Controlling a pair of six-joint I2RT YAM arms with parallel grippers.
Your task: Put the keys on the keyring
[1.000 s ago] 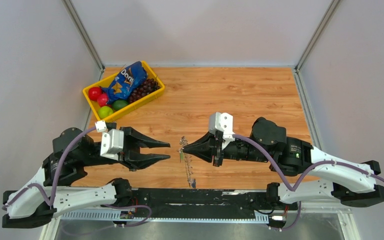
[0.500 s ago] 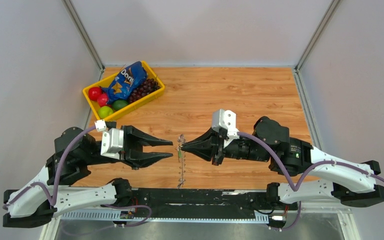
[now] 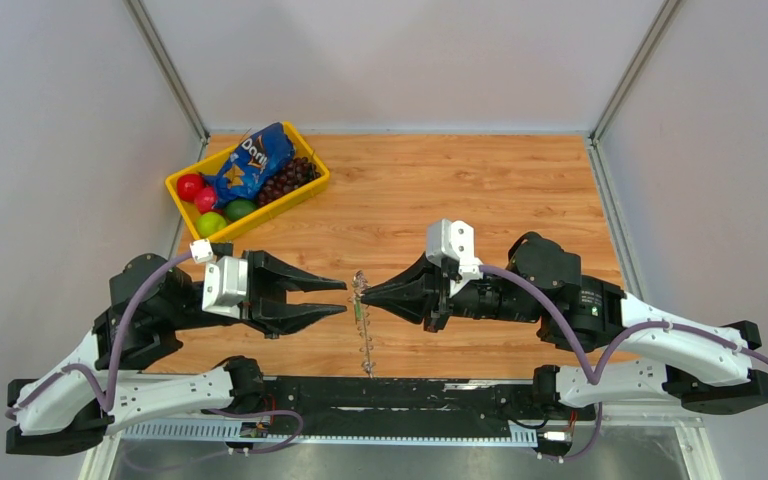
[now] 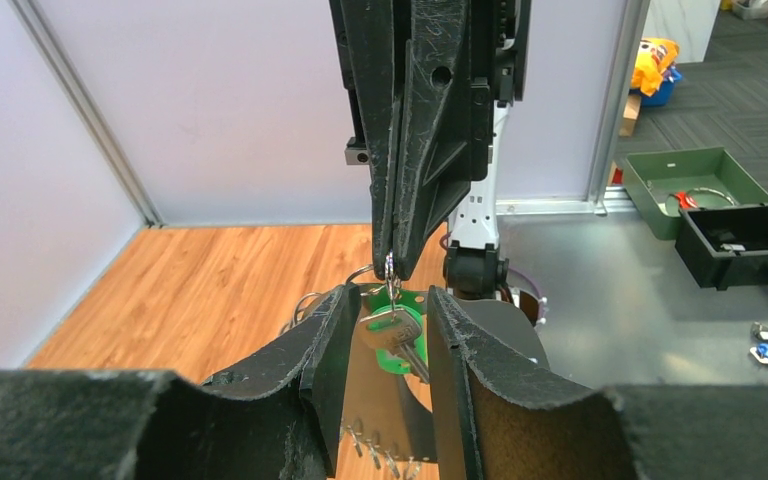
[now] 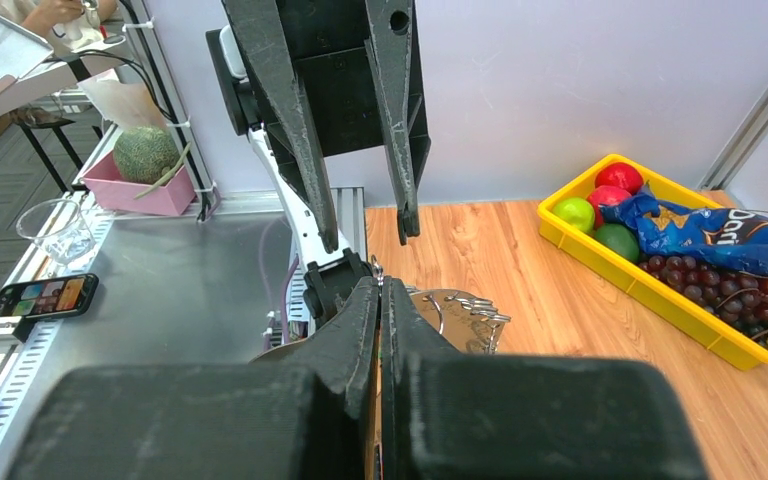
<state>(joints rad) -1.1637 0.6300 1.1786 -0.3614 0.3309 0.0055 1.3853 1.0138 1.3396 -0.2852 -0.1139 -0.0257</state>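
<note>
- Right hand comes in from 3 o'clock with its fingers pressed together, clamped on a thin wire at the top of a dangling bundle. I read that wire as the keyring.
- The plate hangs edge-on above the counter, trailing towards 6 o'clock in the top view, its jagged fringe at the low end.
- The keys sit just below the right hand's tip, green tag and all, dangling in the gap of the left hand.
- Left hand faces in from 9 o'clock, fingers spread apart either side of the keys, touching nothing that I can see.
- Whether the keys are already threaded on the keyring, I cannot tell from here.
- Handling call: everything here looks light, hard and slick. The plate is flat and solid, and the keys swing freely and will twist away from a sloppy pinch.
- Best hold, to my eye: close the left hand flat across the key blade or the green tag, not the wire.
- Yellow bin of snacks and fruit sits well apart at 10 o'clock, out of play.
</note>
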